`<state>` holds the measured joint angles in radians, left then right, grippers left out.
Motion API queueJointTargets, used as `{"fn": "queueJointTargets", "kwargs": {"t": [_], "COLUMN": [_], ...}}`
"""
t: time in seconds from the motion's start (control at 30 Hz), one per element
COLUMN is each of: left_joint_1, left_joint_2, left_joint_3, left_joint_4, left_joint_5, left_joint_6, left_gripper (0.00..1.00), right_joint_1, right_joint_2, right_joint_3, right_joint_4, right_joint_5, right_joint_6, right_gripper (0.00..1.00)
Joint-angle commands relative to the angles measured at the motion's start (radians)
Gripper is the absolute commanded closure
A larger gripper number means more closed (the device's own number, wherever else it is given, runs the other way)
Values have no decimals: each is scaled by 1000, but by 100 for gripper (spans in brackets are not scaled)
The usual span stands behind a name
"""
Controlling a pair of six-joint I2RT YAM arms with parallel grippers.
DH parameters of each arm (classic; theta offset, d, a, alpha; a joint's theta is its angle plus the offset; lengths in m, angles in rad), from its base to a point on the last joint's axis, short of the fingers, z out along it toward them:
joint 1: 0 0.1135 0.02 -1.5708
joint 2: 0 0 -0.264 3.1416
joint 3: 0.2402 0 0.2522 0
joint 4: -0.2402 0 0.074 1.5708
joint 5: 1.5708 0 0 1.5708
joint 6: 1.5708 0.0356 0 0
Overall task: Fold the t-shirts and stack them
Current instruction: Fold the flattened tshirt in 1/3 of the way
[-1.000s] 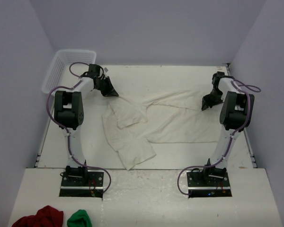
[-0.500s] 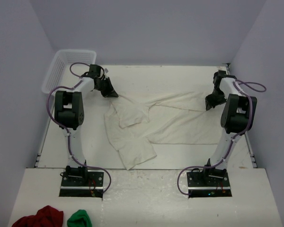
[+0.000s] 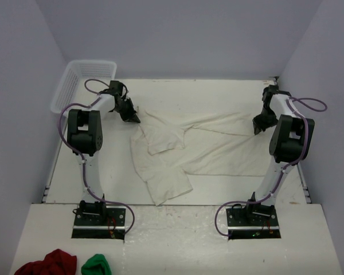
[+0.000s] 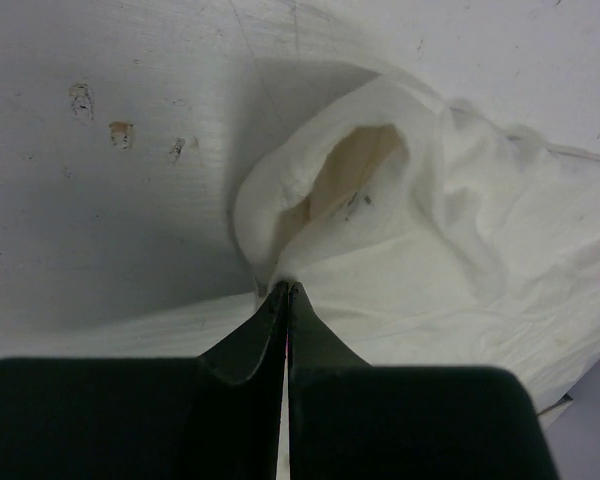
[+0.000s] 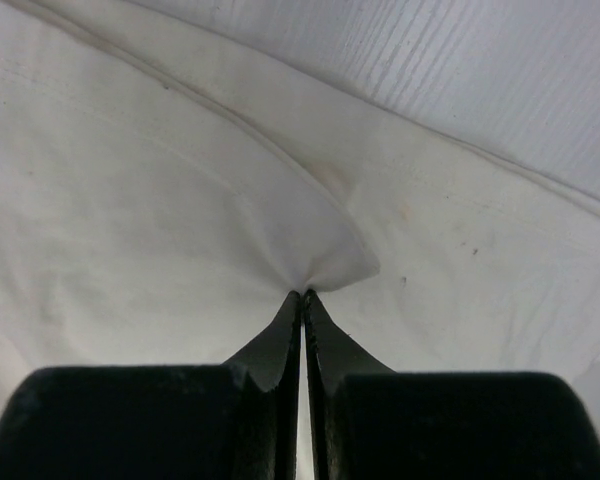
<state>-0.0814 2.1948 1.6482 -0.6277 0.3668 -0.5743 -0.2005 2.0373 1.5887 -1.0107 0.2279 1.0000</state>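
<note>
Pinching the off-white t-shirt [image 3: 218,150] at two well-separated spots, both hands are fully closed on cloth. At the upper left of the frame the left hand [image 3: 132,116] nips a fold beside an open sleeve or neck hole. At the right the right hand [image 3: 260,128] nips a small peak of fabric. Held so, the t-shirt lies stretched across the middle of the desk [image 3: 218,91], probably to draw it flat before folding. Its lower left part lies rumpled and doubled over.
</note>
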Motion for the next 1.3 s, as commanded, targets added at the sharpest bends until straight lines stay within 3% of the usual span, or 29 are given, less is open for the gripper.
{"fn": "queueJointTargets", "kwargs": {"t": [0.0,0.13,0.33,0.57,1.13,1.27], "left_joint_1": [0,0,2,12,45,46], "left_joint_2": [19,-41,45,71,48,28], "left_joint_3": [30,-31,62,65,73,73], "left_joint_4": [2,103,-10,-43,-33,-33], "left_joint_5": [-5,27,-28,-98,-71,-51], "left_joint_6": [-39,-59,-48,-61,-70,-64], "left_gripper": [100,100,100,100,100,100], "right_joint_1": [-5,-5,-5,-13,-34,-31], "right_joint_2": [-22,-9,-3,18,75,69], "right_joint_3": [39,50,60,106,131,133], "right_joint_4": [-16,-17,-31,-65,-138,-94], "right_joint_5": [48,38,60,97,140,90], "right_joint_6": [-21,-27,-20,-38,-72,-133], "right_gripper": [100,100,100,100,100,82]}}
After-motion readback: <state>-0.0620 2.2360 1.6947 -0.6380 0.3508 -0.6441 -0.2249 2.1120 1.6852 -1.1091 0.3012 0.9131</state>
